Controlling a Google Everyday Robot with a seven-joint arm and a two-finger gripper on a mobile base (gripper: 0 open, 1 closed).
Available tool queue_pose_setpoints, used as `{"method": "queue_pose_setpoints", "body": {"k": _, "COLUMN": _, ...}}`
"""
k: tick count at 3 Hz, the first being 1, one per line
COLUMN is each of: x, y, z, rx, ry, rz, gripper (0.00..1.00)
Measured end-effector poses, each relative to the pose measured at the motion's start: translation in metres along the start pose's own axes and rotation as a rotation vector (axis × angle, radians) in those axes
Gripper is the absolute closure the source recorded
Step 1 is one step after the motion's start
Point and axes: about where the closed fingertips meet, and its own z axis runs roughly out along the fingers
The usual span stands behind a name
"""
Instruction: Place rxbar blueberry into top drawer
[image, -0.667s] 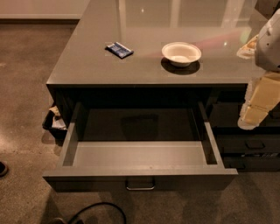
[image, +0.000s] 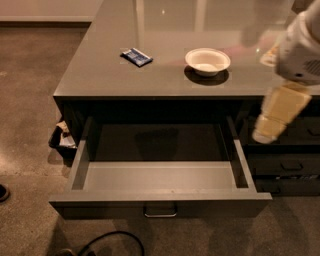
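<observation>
Blue rxbar blueberry (image: 136, 56) lay ungrasped on the bench (image: 100, 75), well left of your gripper (image: 270, 127), which was spread fully open; next you'd reach there, top drawer (image: 160, 196) waiting pulled-out.

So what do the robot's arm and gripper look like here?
The arm is a bulky, rounded white housing at the right edge of the view. Below it, the gripper is a cream-coloured, tapering piece with a paler tip. No cables or markings show.
</observation>
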Motion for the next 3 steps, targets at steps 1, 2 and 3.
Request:
{"method": "queue_pose_setpoints", "body": {"k": 1, "x": -0.032, "y": -0.015, "z": 0.024, "rx": 0.008, "ry": -0.057, "rz": 0.079, "gripper": 0.0}}
{"method": "queue_pose_setpoints", "body": {"k": 2, "x": -0.032, "y": -0.015, "z": 0.024, "rx": 0.008, "ry": -0.057, "rz": 0.079, "gripper": 0.0}}
{"method": "queue_pose_setpoints", "body": {"k": 3, "x": -0.042, "y": -0.026, "z": 0.022, "rx": 0.021, "ry": -0.133, "rz": 0.108, "gripper": 0.0}}
